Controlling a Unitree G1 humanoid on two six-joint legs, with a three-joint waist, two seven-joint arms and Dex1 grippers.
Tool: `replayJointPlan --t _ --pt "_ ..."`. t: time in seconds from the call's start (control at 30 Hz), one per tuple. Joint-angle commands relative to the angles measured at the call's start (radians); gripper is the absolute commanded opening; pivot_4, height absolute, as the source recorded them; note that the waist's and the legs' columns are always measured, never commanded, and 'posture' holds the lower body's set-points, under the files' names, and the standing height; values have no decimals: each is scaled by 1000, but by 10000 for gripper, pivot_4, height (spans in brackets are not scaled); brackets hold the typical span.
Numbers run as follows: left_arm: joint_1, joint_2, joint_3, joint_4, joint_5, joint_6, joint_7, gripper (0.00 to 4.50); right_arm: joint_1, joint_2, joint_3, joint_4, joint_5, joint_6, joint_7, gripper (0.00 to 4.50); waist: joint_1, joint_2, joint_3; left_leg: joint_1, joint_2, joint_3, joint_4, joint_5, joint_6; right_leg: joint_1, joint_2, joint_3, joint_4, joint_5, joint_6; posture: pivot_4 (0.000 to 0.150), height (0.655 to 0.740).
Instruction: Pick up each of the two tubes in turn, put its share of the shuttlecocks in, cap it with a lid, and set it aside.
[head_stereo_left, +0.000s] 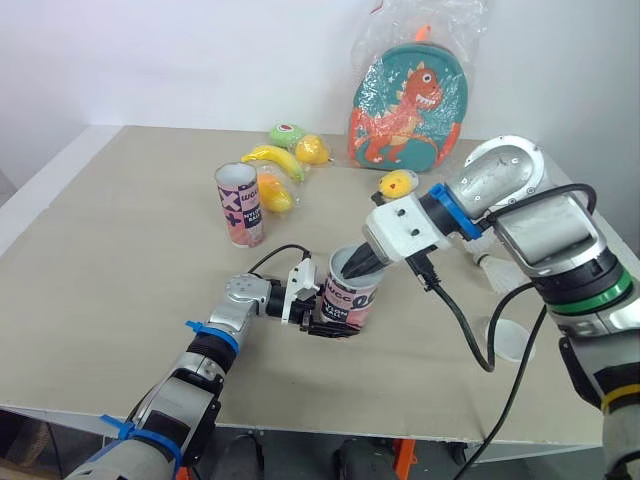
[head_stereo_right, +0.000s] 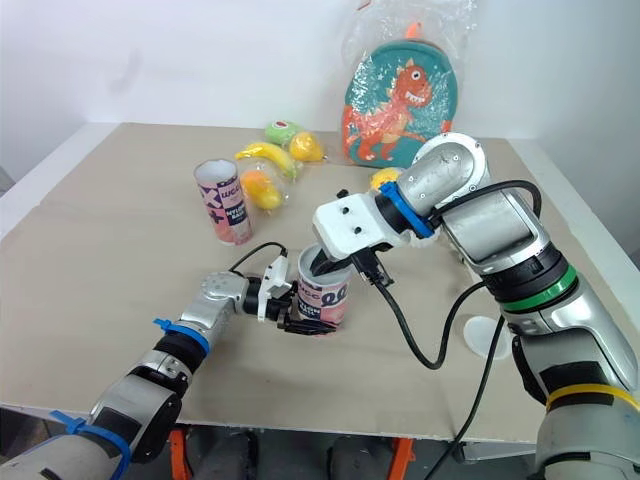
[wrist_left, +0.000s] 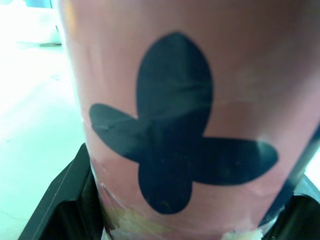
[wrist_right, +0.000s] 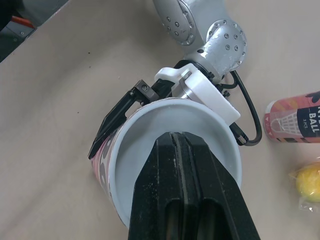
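While the second tube (head_stereo_left: 240, 205) stands upright and open-mouthed towards the back left of the table (head_stereo_left: 120, 230), parked out of the way with some bagged toy fruit (head_stereo_left: 285, 160) just beside it, all the action is at the front. Left gripper (head_stereo_left: 330, 322) first: its black fingers are clamped round the lower part of the front tube (head_stereo_left: 352, 292), one on each side. The left wrist view has the pink wall with its dark print sitting snug between them. That's a steadying grip, I'd say, taken low so the mouth is free and tipped a touch towards the other arm. Whether the base touches the table I can't make out. Moving right, the right gripper (head_stereo_left: 356, 264) is sunk into that open mouth, fingers pressed together and slim enough to clear the white inner wall. Whether they pinch a shuttlecock at the tips is hidden down inside. My read is that this is the loading step for the first tube, with nothing capped yet. Further right, a dinosaur backpack (head_stereo_left: 408, 105) leans against the back wall, well apart from the work. A clear lid (head_stereo_left: 505, 340) lies flat near the front right edge, handy for that right arm when capping comes.
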Motion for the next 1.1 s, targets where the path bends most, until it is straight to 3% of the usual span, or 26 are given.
replayJointPlan --t 0.03,0.17,0.37,0.4,0.57,0.7,1.1 --pt "16 9 -23 29 46 25 9 34017 17 -32 -133 -26 136 123 27 290 2 0 4 -1 0 0 0 0 0 0 0 0 0 0 0 1500 7302" --pt "11 13 -21 18 43 34 1 34017 94 -122 -254 -86 186 173 -17 12181 9 2 7 -7 -1 0 0 0 0 -5 -1 0 0 0 -1 1500 7302" --pt "16 13 -27 2 44 36 -11 34017 301 -199 -495 -258 340 298 -134 41873 14 3 9 -9 -2 0 -1 -2 3 -1 0 1 -3 -3 2 1500 7302" --pt "15 13 -26 2 43 37 -11 34017 329 -198 -526 -282 360 309 -157 44430 14 3 9 -9 -2 0 -1 -2 3 -1 0 1 -3 -4 2 1500 7302" --pt "11 8 -22 -12 34 38 -16 34017 553 -167 -691 -404 407 384 -354 44430 14 -1 12 -8 -2 -2 -1 -1 3 -2 1 0 -4 -3 3 1500 7302" --pt "7 14 -22 -23 25 77 -37 44529 683 -135 -727 -489 444 410 -449 45000 13 2 15 -9 -3 0 -1 -1 3 1 0 3 -6 -2 5 1500 7302" --pt "26 120 -5 -143 1 185 -120 44529 848 -84 -713 -556 460 390 -596 45000 0 2 18 -10 -2 -3 -5 -4 8 0 3 3 -6 -5 9 1500 7302"
